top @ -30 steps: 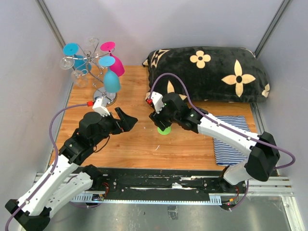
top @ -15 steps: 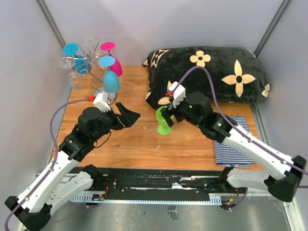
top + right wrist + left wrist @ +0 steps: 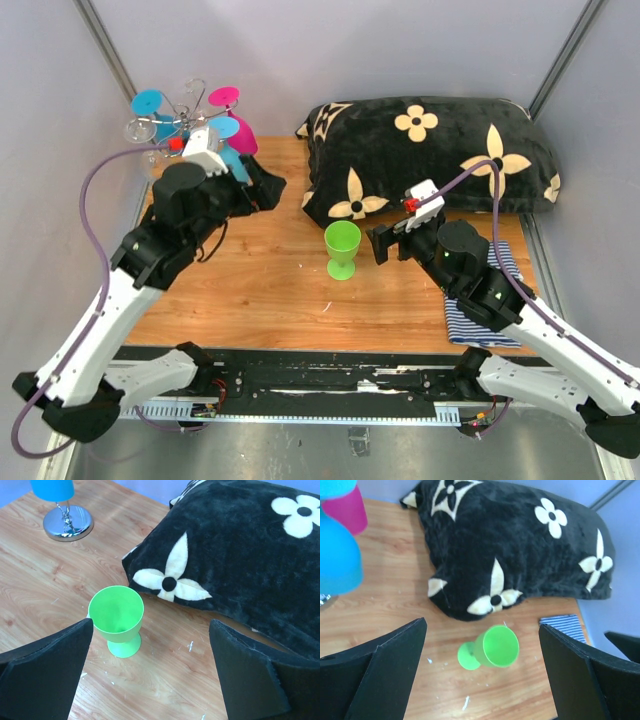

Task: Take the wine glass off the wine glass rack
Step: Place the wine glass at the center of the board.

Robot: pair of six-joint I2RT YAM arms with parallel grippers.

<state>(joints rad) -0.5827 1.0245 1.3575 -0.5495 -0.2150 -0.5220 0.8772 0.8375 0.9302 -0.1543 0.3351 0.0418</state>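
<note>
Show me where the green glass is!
In the top view the green glass stands upright on the wooden table, just in front of the black pillow, left of the right gripper.

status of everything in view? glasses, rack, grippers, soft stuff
green wine glass: upright on the table, touched by neither gripper
wine glass rack: standing, glasses hung on it
blue glass: hanging bowl down on the rack
pink glass: hanging bowl down on the rack
left gripper: open, empty, by the rack
right gripper: open, empty
pillow: lying at the back
striped cloth: lying flat
</note>
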